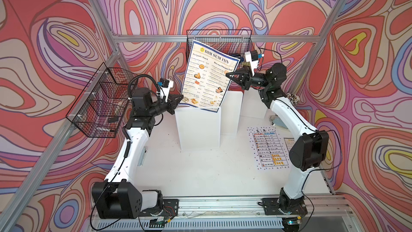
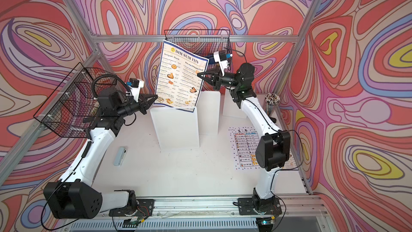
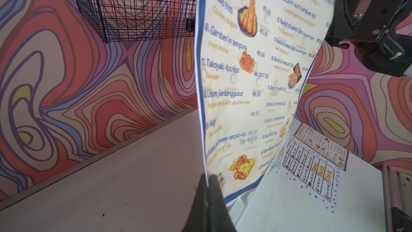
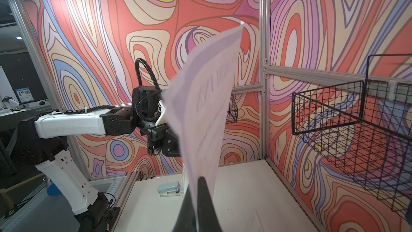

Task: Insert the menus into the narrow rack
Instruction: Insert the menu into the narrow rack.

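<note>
Two pinches on menu [image 1: 205,74]: left gripper [image 1: 181,97] clamps 7 o'clock corner, right gripper [image 1: 227,75] 3 o'clock edge, so my sheet hangs flat over rack [image 1: 198,130].

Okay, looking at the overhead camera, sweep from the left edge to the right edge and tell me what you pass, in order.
Wire basket on the side wall → left gripper → large DIM SUM INN menu, pinched by both grippers → right gripper → white menu, flat on the table.
</note>
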### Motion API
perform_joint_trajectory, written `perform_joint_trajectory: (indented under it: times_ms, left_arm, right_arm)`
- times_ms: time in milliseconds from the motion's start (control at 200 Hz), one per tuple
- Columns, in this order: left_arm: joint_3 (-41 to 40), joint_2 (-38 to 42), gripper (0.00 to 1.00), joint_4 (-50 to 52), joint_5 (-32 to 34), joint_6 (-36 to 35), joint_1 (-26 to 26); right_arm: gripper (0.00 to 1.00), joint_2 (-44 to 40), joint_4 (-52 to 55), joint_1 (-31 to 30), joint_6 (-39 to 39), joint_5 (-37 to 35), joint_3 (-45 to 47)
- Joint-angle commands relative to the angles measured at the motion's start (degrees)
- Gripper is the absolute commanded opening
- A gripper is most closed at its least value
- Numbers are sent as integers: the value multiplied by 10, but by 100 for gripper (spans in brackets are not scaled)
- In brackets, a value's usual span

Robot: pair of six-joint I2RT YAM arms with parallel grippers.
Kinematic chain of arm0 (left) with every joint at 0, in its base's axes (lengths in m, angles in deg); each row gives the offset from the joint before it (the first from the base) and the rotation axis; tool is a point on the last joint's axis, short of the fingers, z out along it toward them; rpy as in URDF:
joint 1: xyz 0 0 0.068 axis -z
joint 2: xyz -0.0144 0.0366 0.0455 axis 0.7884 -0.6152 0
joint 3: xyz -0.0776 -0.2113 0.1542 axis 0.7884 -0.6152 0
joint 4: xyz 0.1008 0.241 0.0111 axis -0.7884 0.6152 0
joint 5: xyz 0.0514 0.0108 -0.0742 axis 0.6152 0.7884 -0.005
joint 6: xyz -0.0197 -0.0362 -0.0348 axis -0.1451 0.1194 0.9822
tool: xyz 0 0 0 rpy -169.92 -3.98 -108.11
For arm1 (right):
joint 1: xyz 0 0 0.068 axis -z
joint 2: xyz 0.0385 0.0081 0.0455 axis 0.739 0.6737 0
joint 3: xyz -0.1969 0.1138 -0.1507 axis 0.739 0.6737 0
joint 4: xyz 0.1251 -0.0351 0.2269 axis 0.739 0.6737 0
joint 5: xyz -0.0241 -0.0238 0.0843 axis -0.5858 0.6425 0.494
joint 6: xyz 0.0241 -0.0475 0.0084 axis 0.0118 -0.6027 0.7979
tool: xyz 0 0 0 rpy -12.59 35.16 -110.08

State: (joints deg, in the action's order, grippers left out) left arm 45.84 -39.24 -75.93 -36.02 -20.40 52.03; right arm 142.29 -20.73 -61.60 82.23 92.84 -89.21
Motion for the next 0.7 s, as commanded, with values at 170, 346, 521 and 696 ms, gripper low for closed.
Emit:
perform_joint_trajectory:
  times_ms: [170,346,521,696]
  left_arm:
    - [-19,23,0,-33,-28,5,-3]
    - [-25,27,0,-31,-16,2,-3]
    - [-28,33,0,-28,-3,-6,-3]
    - [-28,44,10,-27,16,-1,-4]
  right_arm:
    - [0,-5,-28,-3,17,15,16]
    - [0,-4,-7,-2,10,16,9]
    - [0,-3,-8,-2,12,22,7]
    - [0,-3,3,-2,5,26,4]
